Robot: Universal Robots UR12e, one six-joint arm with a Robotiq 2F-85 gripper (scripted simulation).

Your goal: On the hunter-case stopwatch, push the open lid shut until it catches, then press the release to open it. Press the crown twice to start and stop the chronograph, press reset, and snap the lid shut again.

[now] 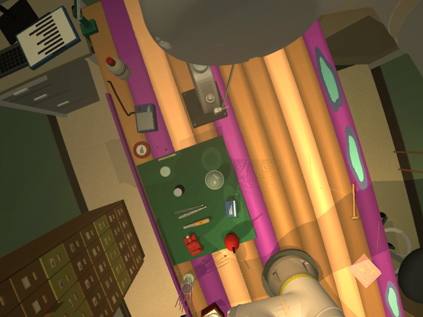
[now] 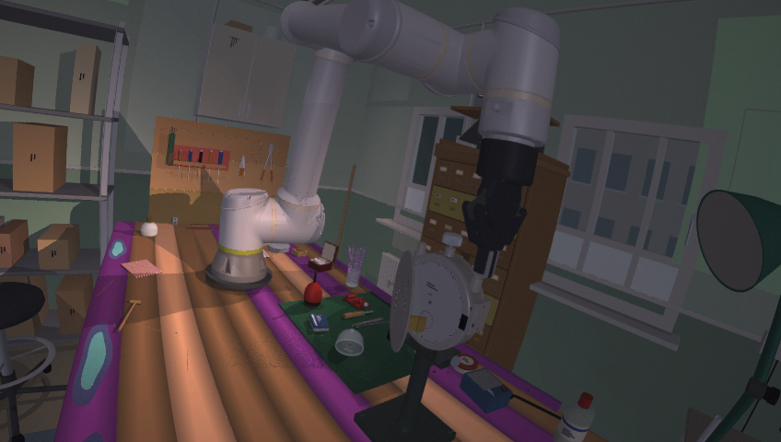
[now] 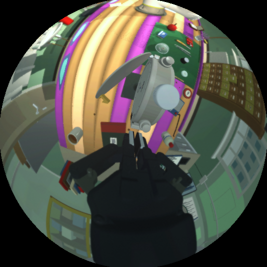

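Observation:
Near the bench's near end the large stopwatch (image 2: 441, 302) stands upright on a black post and base plate (image 2: 405, 422), white dial facing the bench. Its lid (image 2: 401, 302) is swung open on the left edge, a small gold tab (image 2: 417, 323) beside the dial. The crown (image 2: 452, 239) sits on top, and a smaller round button (image 3: 145, 125) projects from the case's right shoulder. My gripper (image 2: 478, 280) hangs just above that button, closed and empty; in the wrist camera its fingertips (image 3: 135, 138) point at the button. From the overhead side camera the stopwatch (image 1: 205, 89) is partly hidden under the arm.
The green lamp shade (image 2: 737, 241) stands to the right of the stopwatch. A green mat (image 1: 196, 198) behind the stand carries a glass dome (image 2: 349, 341), a blue box (image 2: 318, 321), small tools and a red bulb (image 2: 312, 294). A blue-grey box (image 2: 485, 389) and bottle (image 2: 575, 419) sit at the bench edge.

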